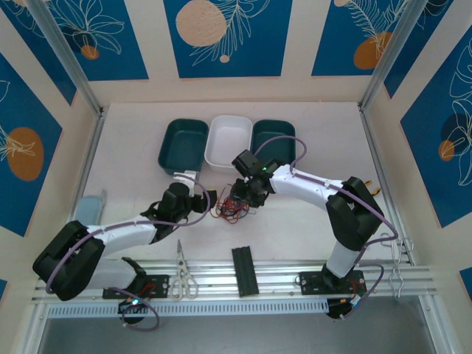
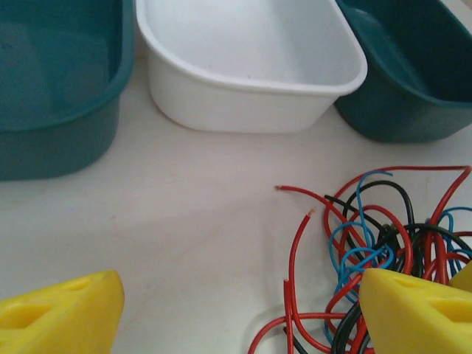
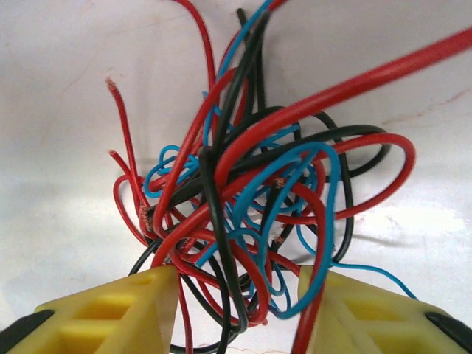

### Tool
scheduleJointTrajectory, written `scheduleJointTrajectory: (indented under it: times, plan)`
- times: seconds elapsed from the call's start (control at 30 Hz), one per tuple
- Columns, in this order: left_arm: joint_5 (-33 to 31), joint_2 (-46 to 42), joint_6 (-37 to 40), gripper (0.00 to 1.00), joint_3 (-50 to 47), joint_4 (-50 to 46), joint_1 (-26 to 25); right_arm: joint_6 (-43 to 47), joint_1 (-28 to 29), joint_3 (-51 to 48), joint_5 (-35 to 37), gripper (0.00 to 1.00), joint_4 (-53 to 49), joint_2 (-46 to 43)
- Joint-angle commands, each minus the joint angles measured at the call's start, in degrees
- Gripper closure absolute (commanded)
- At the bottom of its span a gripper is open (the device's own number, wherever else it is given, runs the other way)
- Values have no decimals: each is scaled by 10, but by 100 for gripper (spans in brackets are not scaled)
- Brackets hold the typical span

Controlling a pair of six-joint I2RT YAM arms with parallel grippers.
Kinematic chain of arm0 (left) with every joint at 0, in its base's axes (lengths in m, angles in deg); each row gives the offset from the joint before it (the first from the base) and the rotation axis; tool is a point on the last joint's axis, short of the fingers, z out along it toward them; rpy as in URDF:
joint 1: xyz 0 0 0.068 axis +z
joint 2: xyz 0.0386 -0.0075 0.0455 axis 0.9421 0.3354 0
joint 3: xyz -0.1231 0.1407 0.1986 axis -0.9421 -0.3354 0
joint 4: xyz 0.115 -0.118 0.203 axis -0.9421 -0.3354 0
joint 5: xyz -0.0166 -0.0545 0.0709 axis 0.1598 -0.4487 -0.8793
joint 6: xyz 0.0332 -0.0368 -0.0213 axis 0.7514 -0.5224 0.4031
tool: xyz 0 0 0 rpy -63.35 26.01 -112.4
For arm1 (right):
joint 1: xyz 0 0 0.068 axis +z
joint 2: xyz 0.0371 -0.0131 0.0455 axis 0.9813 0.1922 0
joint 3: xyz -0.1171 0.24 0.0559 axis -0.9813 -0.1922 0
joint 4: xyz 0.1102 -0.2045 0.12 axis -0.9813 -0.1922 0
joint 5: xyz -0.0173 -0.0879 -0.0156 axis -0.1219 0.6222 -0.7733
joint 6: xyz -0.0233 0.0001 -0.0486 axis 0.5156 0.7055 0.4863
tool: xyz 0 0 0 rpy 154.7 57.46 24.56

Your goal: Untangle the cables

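top external: 3 trays [image 1: 182, 144], 1 tangle [image 1: 232, 211]

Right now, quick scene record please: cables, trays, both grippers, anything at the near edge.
cables: red, black, blue, one tangled clump on the table
trays: left teal tray, white tray, right teal tray, in a row at the back
left gripper: open, one finger at the clump's edge
right gripper: open, fingers straddling the clump
near edge: scissors, black block
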Motion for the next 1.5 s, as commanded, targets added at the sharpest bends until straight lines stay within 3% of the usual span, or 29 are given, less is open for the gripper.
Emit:
scheduleJointTrajectory:
  times: [0.0,0.1,0.4,0.53,0.63,0.8,1.17,1.47]
  plan:
    - [56,18,-9,19,13,10,5,4,-4,0,23,47,-28,-31]
    - [91,38,3,21,26,18,5,2,-6,-9,41,41,-27,-50]
    - [190,86,27,24,43,65,4,-17,-33,-46,71,44,-2,-103]
    - [196,96,29,24,49,63,4,4,-32,-63,55,46,25,-120]
    - [203,106,29,28,55,64,4,24,-32,-62,41,56,19,-122]
    - [224,125,23,33,64,80,3,35,-18,-58,35,63,-5,-111]
    - [241,166,21,45,83,87,-5,32,5,-50,49,68,-18,-85]
    - [240,191,24,46,95,83,-14,33,6,-49,53,78,-26,-84]
